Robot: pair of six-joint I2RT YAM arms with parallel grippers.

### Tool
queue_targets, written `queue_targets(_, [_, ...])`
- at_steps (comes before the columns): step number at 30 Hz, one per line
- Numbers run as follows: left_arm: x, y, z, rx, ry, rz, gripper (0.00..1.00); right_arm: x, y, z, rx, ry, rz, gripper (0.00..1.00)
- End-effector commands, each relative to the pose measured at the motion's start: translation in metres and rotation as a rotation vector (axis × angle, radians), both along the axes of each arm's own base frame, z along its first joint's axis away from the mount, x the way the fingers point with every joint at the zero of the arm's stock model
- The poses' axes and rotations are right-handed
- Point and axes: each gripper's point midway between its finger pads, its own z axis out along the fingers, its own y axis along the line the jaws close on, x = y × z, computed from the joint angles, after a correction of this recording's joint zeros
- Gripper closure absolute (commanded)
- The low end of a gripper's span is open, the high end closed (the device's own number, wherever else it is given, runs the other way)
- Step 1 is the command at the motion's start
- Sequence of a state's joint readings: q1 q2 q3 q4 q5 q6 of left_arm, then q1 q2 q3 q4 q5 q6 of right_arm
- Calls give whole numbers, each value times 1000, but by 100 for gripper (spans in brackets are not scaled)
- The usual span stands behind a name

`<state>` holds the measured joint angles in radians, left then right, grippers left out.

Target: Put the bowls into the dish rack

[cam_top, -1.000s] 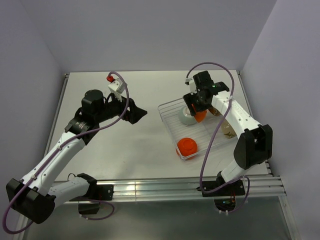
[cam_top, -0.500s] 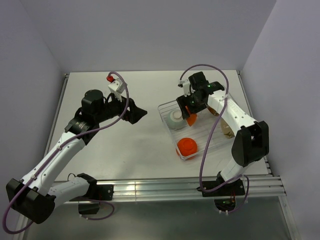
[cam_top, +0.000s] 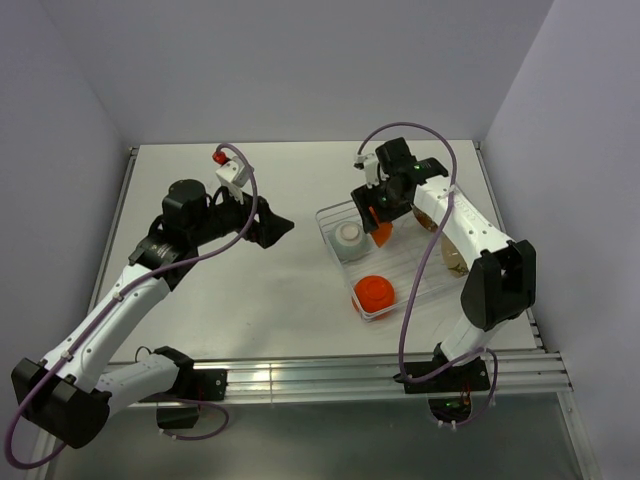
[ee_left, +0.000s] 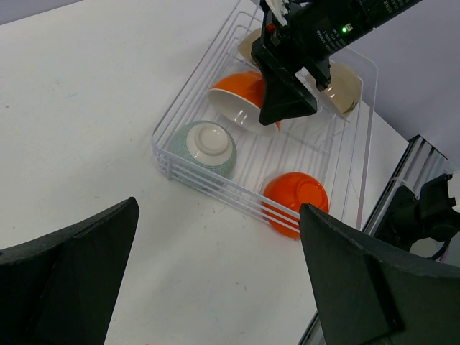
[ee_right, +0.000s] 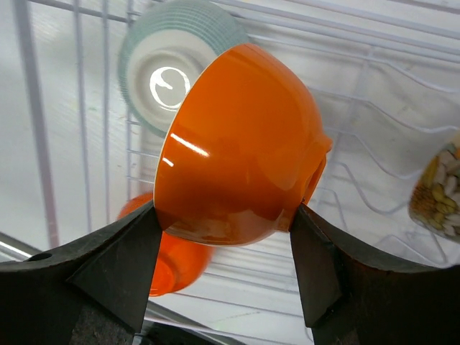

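White bench point(cam_top: 250, 300), pale purple walls all round it. The dish rack point(ee_left: 287, 154) sits on the right side of the bench.

My right gripper point(cam_top: 385, 210) is clamped on an orange bowl point(ee_right: 237, 151), with one finger on each side. It holds the bowl tipped on its side above the far part of the rack. As far as I can tell, the bowl is not resting on the wires yet.

Four more bowls sit in the rack. A mint bowl point(ee_left: 206, 146) is upside down in the far left corner. A second orange bowl point(ee_left: 296, 198) is upside down at the near edge. Two cream bowls are on the right side.

My left gripper point(cam_top: 280, 227) hangs over the bench to the left of the rack, spread wide with nothing in it.

I think I am at the step of putting this orange bowl down. Next I need to lower it into the free space between the mint bowl and the cream bowls. I must not bump any of them. Then I let go.
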<state>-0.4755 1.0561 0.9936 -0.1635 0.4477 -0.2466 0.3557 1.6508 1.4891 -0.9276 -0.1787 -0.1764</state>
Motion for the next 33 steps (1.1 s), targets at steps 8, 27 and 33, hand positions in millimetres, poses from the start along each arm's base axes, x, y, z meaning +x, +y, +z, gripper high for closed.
queue_targets(8, [2,3,20,-5,-67,13,1,-9,-41,5,-193,-99,-25,100])
queue_targets(27, [2,8,19,9,-70,35,1,-21,-46,-40,-358,-118,-48,100])
queue_targets(33, [2,7,19,10,-73,33,1,-29,-47,-43,-436,-138,-34,100])
